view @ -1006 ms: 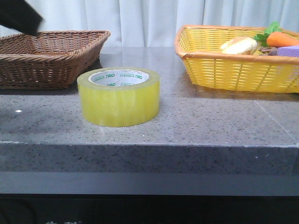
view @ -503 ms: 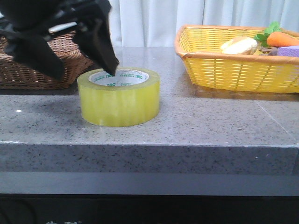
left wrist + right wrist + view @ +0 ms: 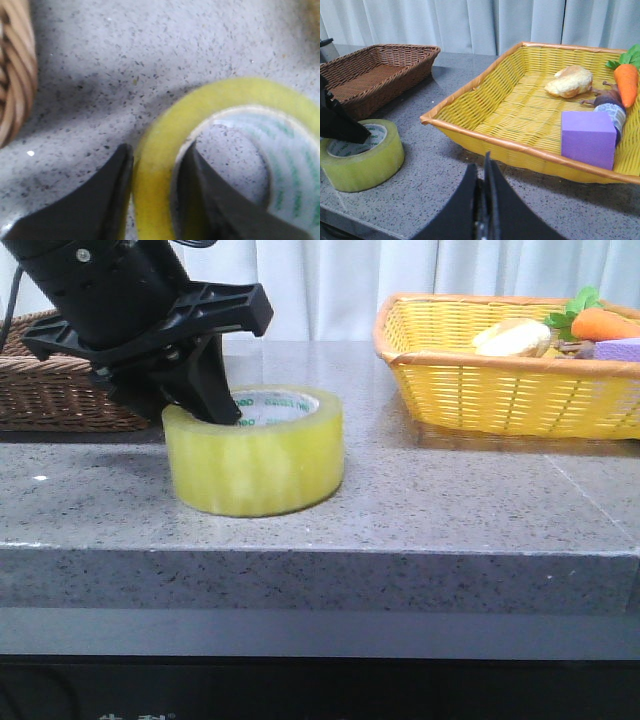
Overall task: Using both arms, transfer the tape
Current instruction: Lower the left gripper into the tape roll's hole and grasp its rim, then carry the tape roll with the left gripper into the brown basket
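Note:
The tape [image 3: 255, 465], a wide translucent yellow roll with a white core and green lettering, stands flat on the grey table near its front edge. My left gripper [image 3: 195, 410] has come down on its left side. One finger is inside the core and the other outside. In the left wrist view the fingers [image 3: 117, 190] are on both sides of the yellow wall [image 3: 235, 90], and the left gripper [image 3: 155, 155] is closing on it. My right gripper [image 3: 484, 167] is shut and empty, well above the table right of the tape [image 3: 365, 160]. It is out of the front view.
A brown wicker basket [image 3: 60, 400] stands behind the tape at the left. A yellow basket [image 3: 500, 390] at the right holds a pale bread-like thing [image 3: 513, 338], a toy carrot [image 3: 605, 323] and a purple block [image 3: 587, 137]. The table's front edge [image 3: 320, 552] is close.
My left arm came in from the upper left and lowered onto the tape. Its fingers now straddle and close on the roll's left wall. The roll has shifted slightly.

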